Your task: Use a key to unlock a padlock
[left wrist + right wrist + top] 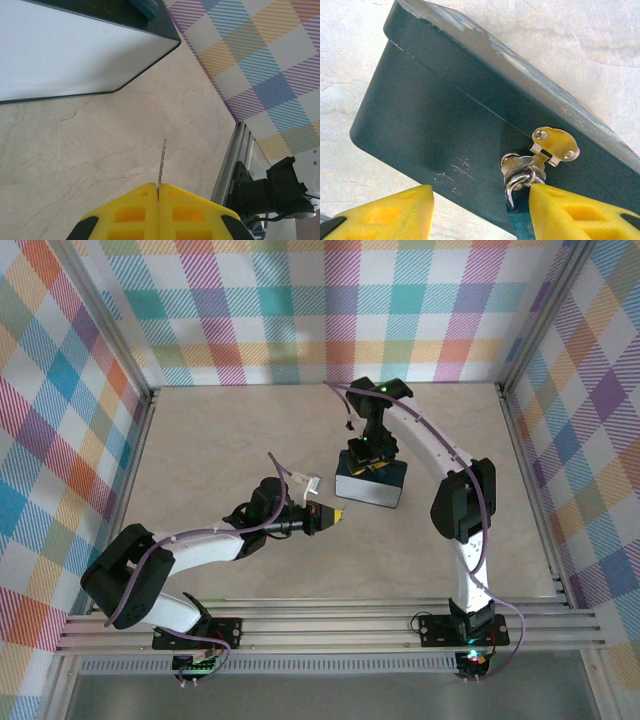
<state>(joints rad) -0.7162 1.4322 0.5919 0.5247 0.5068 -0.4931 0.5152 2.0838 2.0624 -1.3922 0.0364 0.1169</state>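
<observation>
My left gripper (338, 514) (158, 187) hovers left of the dark-blue tin (372, 483), shut on the key (162, 160), whose thin blade sticks out edge-on past the yellow fingertips toward the tin (75, 50). My right gripper (370, 455) (480, 210) is over the tin's (445, 115) far side, open, with its fingers wide apart. The padlock (519, 226) hangs by its steel shackle (512, 192) from the tin's silver hasp (555, 144). Its dark-teal body lies against the inner side of the right finger (570, 215) and is mostly hidden by it.
The tin stands mid-table on a beige marbled surface (230, 430). Plaid walls (320, 310) close in the back and both sides. An aluminium rail (235, 160) runs along the table's near edge, with a black arm base (272, 187) behind it.
</observation>
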